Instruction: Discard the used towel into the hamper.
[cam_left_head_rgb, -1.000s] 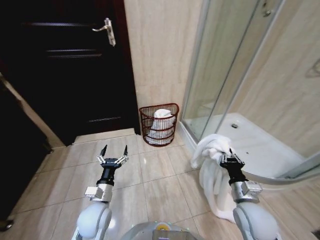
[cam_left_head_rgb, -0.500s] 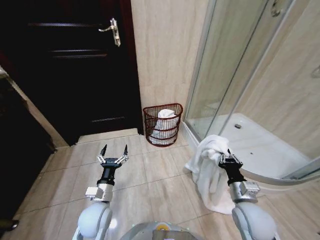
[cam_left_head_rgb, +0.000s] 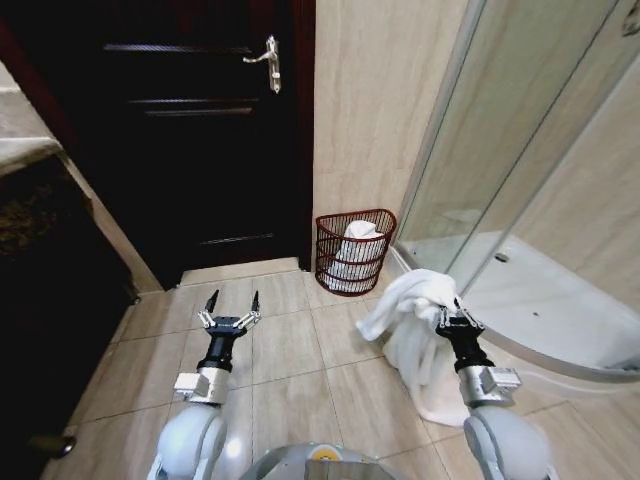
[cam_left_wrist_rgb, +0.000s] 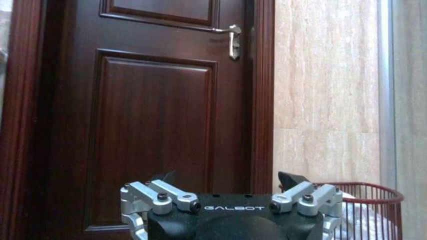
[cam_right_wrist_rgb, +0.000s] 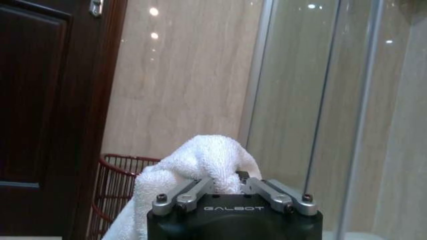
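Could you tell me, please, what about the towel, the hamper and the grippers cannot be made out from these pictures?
- Hamper: its bottom and how full it is; white cloth inside hides them in the head view.
- Towel: its lower end, behind the right arm in the head view.
- Right gripper: fingertips buried in the towel.
- Left gripper: open, empty; right wrist view leaves it out.

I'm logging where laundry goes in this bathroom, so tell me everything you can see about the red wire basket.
The hamper is a small round basket of dark reddish-brown wire, with upright bars and horizontal rings, narrowing slightly toward its base. It stands upright on the tiled floor against the beige wall, between the dark door and the shower enclosure. White cloth already lies inside, rising to about the rim. Neither end effector touches it.
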